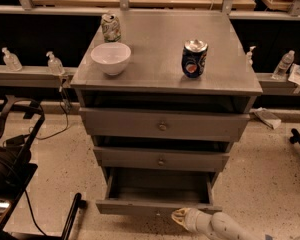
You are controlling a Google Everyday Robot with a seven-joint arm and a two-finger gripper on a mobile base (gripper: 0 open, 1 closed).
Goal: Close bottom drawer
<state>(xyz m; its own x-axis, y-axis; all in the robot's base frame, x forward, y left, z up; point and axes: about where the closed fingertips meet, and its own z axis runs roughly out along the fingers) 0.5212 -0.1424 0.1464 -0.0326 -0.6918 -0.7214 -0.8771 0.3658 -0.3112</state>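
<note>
The bottom drawer (140, 207) of the grey cabinet (155, 79) stands pulled out, and its empty inside shows from above. My gripper (180, 217), a pale tip on a light arm, comes in from the lower right. It sits right at the drawer's flat front, a little right of its middle. The drawer's knob shows just left of the tip. The middle drawer (161, 160) and the top drawer (162, 126) are each pulled out a little.
On the cabinet top stand a white bowl (110, 58), a blue can (194, 59) and a pale can (110, 27). Black equipment with cables (10, 159) fills the floor at left. Small bottles (54, 63) line the ledge behind.
</note>
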